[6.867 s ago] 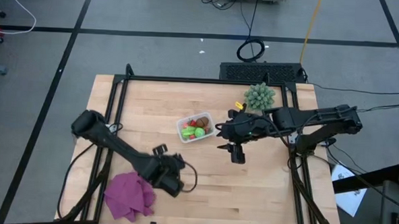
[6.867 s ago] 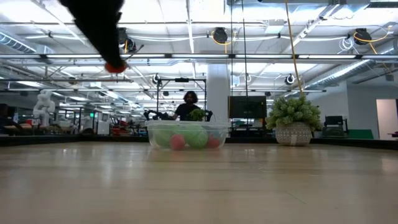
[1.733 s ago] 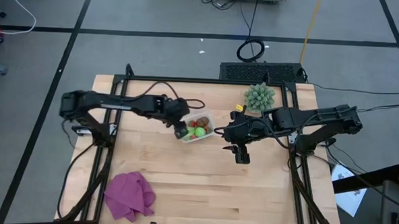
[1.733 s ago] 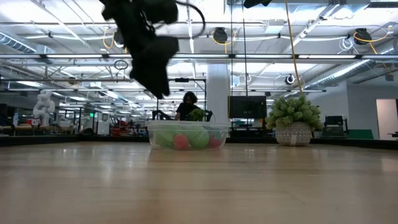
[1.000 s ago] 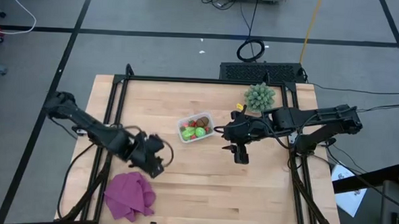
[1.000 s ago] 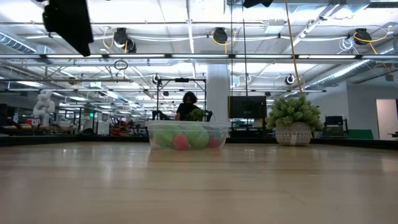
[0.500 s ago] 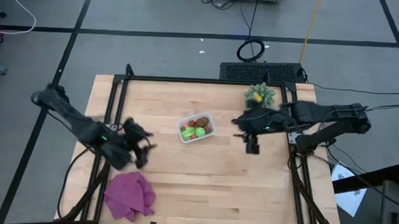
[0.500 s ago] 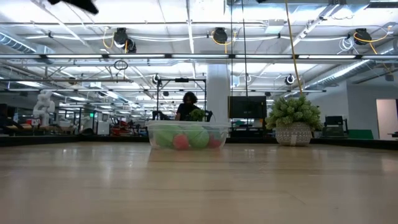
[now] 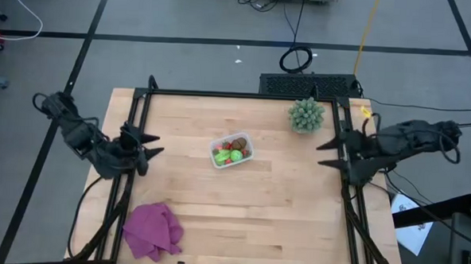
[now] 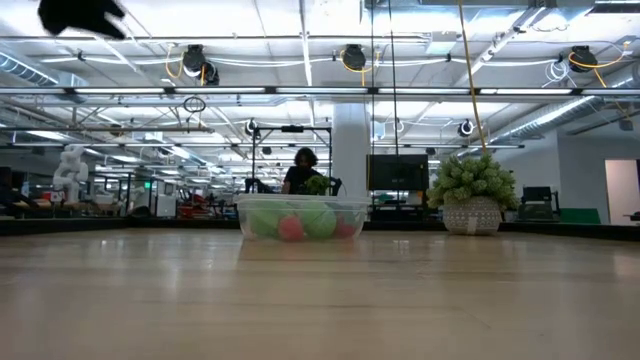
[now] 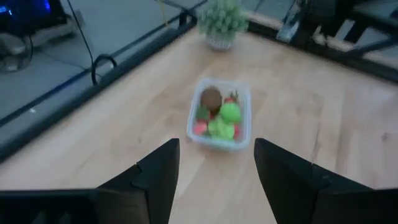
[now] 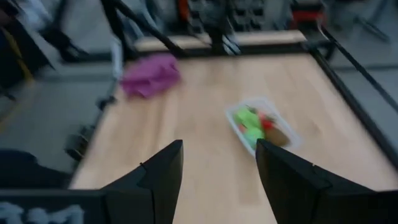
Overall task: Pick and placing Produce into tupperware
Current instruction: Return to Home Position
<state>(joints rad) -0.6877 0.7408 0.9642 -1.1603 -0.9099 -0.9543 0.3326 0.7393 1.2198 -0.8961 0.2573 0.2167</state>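
1. Clear plastic box (image 9: 231, 150) at the centre of the surface (image 9: 295, 214) holds the toy fruit (image 9: 236, 156).
2. My left claw (image 9: 148, 143) has pulled back to nine o'clock, spread, empty.
3. My right claw (image 9: 328, 153), three o'clock, likewise spread: packing looks finished.

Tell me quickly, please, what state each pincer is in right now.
Left pincer: open, holding nothing.
Right pincer: open, holding nothing.

Clear glossy plastic tupperware (image 9: 231, 149). Pale wood table (image 9: 280, 205), smooth, matt. Soft crumpled purple cloth (image 9: 153, 229). Black matt metal frame (image 9: 221, 94).
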